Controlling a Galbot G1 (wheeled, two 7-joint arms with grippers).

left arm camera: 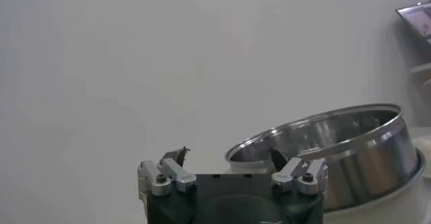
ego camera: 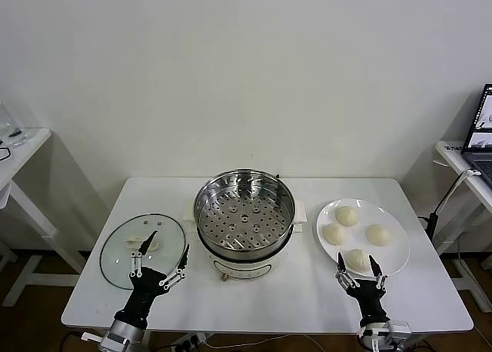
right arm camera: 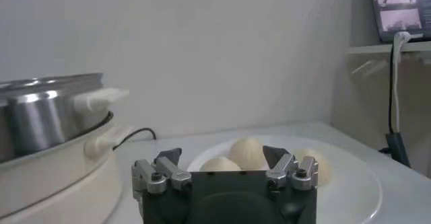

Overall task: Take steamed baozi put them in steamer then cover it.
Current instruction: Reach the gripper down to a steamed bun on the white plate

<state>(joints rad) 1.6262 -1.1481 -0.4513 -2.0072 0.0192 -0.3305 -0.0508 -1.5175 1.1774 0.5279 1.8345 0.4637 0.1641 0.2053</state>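
Observation:
The steamer (ego camera: 244,214) stands uncovered in the middle of the white table, its perforated tray bare. The cover (ego camera: 123,260), a glass lid with a white handle, lies flat to its left. Several steamed baozi (ego camera: 347,215) sit on a white plate (ego camera: 393,254) to its right. My left gripper (ego camera: 165,252) is open at the near edge of the cover, holding nothing. My right gripper (ego camera: 358,266) is open at the plate's near edge, just before the closest bun. The left wrist view shows the open left gripper (left arm camera: 229,157) and steamer (left arm camera: 350,151). The right wrist view shows the open right gripper (right arm camera: 222,157) and buns (right arm camera: 248,153).
A laptop (ego camera: 483,137) sits on a side table at the far right, with a cable hanging beside it. Another small table (ego camera: 19,148) stands at the far left. The steamer's white base (right arm camera: 60,171) is close to the right gripper.

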